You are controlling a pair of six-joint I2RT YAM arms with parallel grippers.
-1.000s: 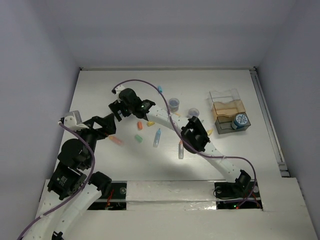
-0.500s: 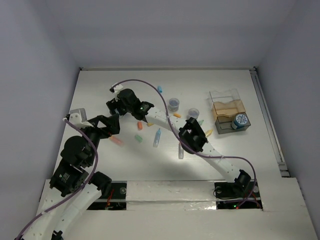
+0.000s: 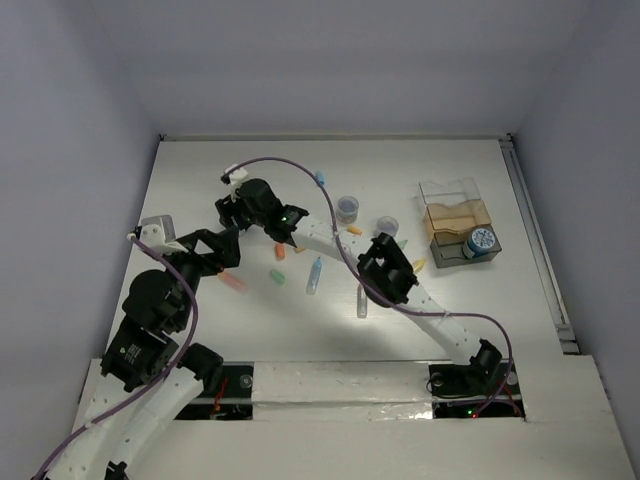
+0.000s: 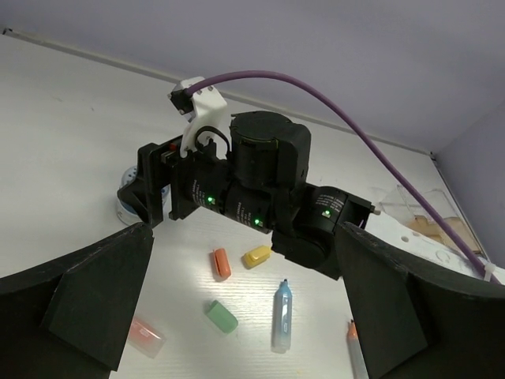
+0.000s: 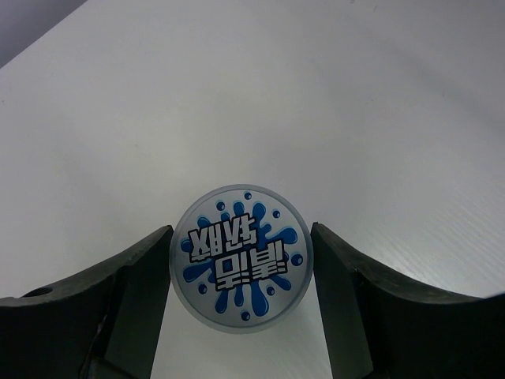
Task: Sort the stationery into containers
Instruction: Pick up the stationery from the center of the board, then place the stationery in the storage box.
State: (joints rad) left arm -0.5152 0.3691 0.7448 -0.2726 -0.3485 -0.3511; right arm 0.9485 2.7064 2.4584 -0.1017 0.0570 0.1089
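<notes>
While the right gripper [image 5: 241,237] is straddling a blue-and-white lidded tub [image 5: 241,268] lying flat on the table [image 5: 379,95], its jaws are standing partway apart, one on each side. The fingers [image 5: 130,300] are sitting at the rim. Whether they are pressing yet cannot be told, and the tub is resting on the table, not lifted. From above, this is taking place at the far left of the table, well apart from the containers [image 3: 458,222] on the right. Over there another tub [image 3: 481,240] is already sitting in the near compartment. The left gripper [image 3: 215,243] is hanging wide open and empty just beside the right one, near the scattered small pieces [image 3: 278,263].

The step in hand is looking like the pinch on the tub. Doing it well is going to mean squeezing evenly across the tub's widest part, since a round, smooth rim is likely to squirt forward if caught off centre. The tub is looking well centred between the fingers, so a gentle, square squeeze should be enough. The lift is best taken straight up, clearing the left gripper close by. The carry should then be passing high over the loose stationery towards a free compartment.
</notes>
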